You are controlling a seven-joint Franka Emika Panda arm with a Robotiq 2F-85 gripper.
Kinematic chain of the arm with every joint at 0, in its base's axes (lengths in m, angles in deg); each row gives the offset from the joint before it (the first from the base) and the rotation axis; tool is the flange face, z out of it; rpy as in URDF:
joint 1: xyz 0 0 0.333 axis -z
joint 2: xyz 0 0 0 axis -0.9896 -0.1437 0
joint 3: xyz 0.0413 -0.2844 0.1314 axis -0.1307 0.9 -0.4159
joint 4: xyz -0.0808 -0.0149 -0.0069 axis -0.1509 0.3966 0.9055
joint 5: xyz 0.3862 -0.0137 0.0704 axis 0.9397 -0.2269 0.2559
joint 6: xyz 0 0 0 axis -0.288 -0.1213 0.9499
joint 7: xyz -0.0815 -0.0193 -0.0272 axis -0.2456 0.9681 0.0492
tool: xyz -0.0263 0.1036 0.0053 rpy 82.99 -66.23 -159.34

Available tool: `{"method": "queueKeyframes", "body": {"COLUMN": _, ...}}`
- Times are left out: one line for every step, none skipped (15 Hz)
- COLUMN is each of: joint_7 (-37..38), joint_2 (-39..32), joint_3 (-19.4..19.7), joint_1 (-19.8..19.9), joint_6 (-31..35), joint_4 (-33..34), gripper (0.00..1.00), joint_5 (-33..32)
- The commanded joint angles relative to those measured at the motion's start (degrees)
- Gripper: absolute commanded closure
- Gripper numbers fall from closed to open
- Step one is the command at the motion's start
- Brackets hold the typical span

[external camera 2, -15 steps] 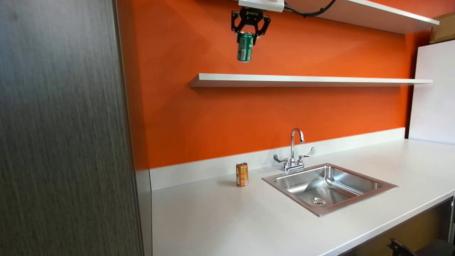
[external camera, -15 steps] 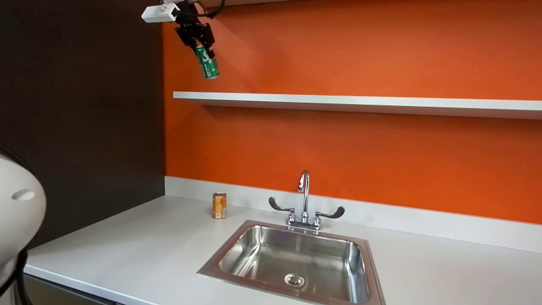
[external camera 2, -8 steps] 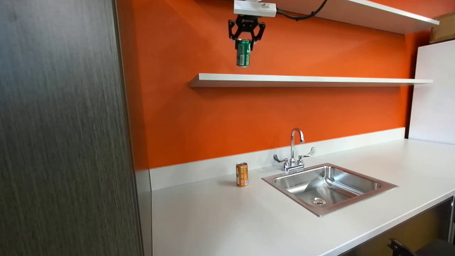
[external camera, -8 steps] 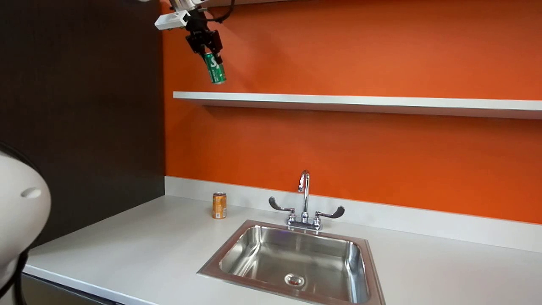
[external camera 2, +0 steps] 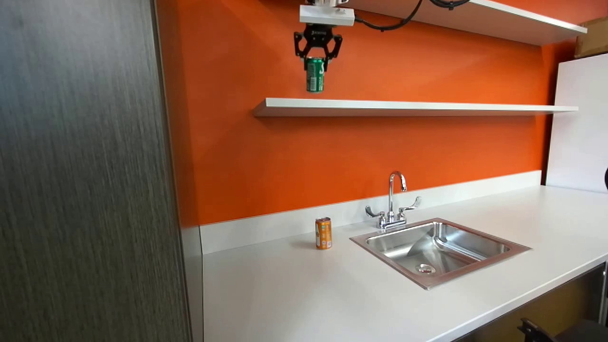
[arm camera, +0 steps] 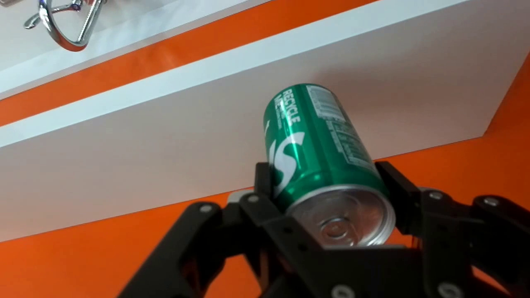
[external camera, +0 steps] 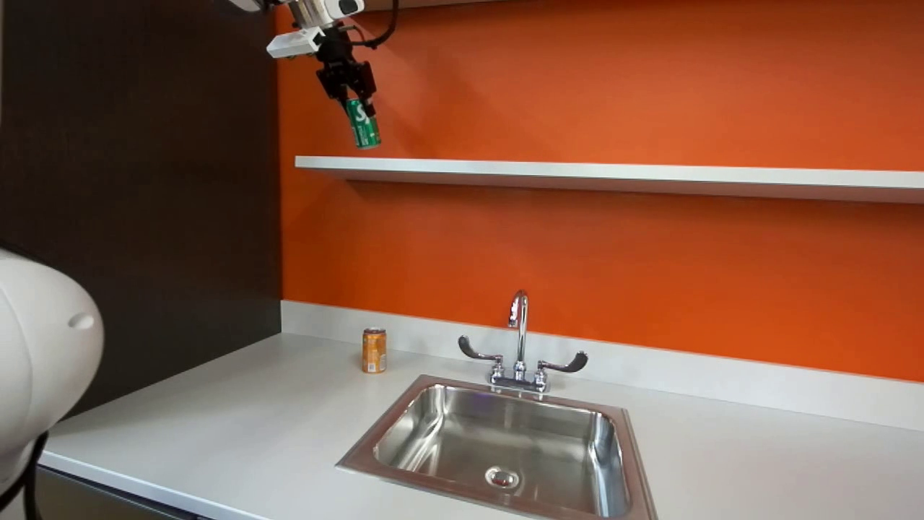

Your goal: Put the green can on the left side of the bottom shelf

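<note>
The gripper (external camera 2: pixel 316 65) was closed on the green can (arm camera: pixel 319 140), which was clasped near its upper end with a black finger (arm camera: pixel 263 178) set against either side. By this grip the can was held above the left part of the bottom shelf (external camera 2: pixel 380 107), near it but apart: a strip of orange wall (external camera: pixel 577 274) was left beneath it in both exterior views. Lowering and release were judged to remain.

If the lean of the can (external camera: pixel 363 124), plain in an exterior view, were not taken out first, only one side of its lower rim would be landed, and it could be tipped or rolled once let go. If it were brought down too near the front edge, it could be dropped to the countertop (external camera 2: pixel 266 285), where the orange can (external camera 2: pixel 323 233) was placed. By too hard a descent, it could be pushed up through the grip.

The shelf's upper face was hidden in both exterior views, and in the wrist view the can's lower end was turned away, so its exact depth over the shelf could not be settled. The arm (external camera: pixel 312 13) was cut off at the top.
</note>
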Motion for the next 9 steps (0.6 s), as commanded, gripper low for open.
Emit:
{"method": "queueKeyframes", "body": {"joint_7": -0.1, "joint_2": -4.2, "joint_3": 0.3, "joint_1": -1.0, "joint_6": -3.6, "joint_4": 7.2, "gripper": 0.61, "joint_5": -0.4}}
{"method": "queueKeyframes", "body": {"joint_7": -0.2, "joint_2": -4.8, "joint_3": 0.5, "joint_1": -1.2, "joint_6": -4.0, "joint_4": 8.1, "gripper": 0.61, "joint_5": -0.2}}
{"method": "queueKeyframes", "body": {"joint_7": -0.1, "joint_2": -5.5, "joint_3": 0.6, "joint_1": -1.2, "joint_6": -4.4, "joint_4": 8.9, "gripper": 0.61, "joint_5": -0.2}}
{"method": "queueKeyframes", "body": {"joint_7": -0.1, "joint_2": -6.1, "joint_3": 0.6, "joint_1": -1.2, "joint_6": -4.8, "joint_4": 9.7, "gripper": 0.61, "joint_5": 0.0}}
{"method": "queueKeyframes", "body": {"joint_7": -0.1, "joint_2": -6.8, "joint_3": 0.6, "joint_1": -1.2, "joint_6": -5.2, "joint_4": 10.5, "gripper": 0.61, "joint_5": 0.1}}
{"method": "queueKeyframes", "body": {"joint_7": -0.1, "joint_2": -7.3, "joint_3": 0.6, "joint_1": -1.2, "joint_6": -5.6, "joint_4": 11.2, "gripper": 0.61, "joint_5": 0.1}}
{"method": "queueKeyframes", "body": {"joint_7": 0.0, "joint_2": -8.0, "joint_3": 0.6, "joint_1": -1.2, "joint_6": -6.1, "joint_4": 12.1, "gripper": 0.61, "joint_5": 0.1}}
{"method": "queueKeyframes", "body": {"joint_7": -0.1, "joint_2": -8.5, "joint_3": 0.6, "joint_1": -1.2, "joint_6": -6.5, "joint_4": 12.8, "gripper": 0.61, "joint_5": 0.2}}
{"method": "queueKeyframes", "body": {"joint_7": -0.1, "joint_2": -9.1, "joint_3": 0.6, "joint_1": -1.2, "joint_6": -7.0, "joint_4": 13.5, "gripper": 0.61, "joint_5": 0.3}}
